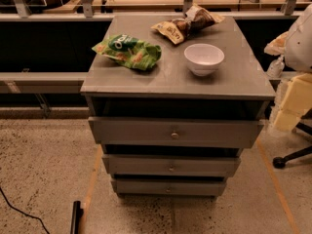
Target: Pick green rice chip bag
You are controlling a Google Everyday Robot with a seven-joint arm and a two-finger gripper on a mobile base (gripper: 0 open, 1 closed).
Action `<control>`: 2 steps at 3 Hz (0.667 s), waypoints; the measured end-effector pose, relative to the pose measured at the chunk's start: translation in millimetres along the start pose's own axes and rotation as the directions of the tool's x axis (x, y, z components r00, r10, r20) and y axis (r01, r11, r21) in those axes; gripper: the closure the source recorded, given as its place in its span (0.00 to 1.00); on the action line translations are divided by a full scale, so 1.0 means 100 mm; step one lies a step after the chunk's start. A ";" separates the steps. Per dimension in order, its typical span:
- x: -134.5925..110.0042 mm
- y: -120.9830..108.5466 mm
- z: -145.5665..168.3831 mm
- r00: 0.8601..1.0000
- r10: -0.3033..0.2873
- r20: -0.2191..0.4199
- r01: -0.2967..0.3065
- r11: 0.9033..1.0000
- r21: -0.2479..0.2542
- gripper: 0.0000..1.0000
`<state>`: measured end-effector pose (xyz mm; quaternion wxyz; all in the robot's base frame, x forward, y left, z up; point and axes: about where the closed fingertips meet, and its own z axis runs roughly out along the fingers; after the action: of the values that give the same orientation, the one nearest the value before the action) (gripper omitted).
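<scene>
The green rice chip bag (127, 51) lies crinkled on the left part of the grey drawer cabinet's top (170, 79), with its dark green round logo facing up. My gripper is partly in view. Only a white and cream part of it shows at the right edge of the camera view, to the right of the cabinet and well apart from the bag.
A brown and yellow snack bag (187, 24) lies at the back of the cabinet top. A white bowl (204, 58) stands to the right of the green bag. Three drawers (174, 134) face me. A chair base (292, 157) is at the right, on the speckled floor.
</scene>
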<state>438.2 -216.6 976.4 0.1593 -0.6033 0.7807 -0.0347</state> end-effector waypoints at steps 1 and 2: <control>-0.02 -0.02 -0.02 1.000 0.008 0.012 -0.008 1.000 0.014 0.00; -0.25 -0.32 0.12 0.993 0.045 0.113 -0.048 0.998 0.028 0.00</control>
<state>477.3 -200.0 978.2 0.2132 -0.5833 0.7837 -0.0089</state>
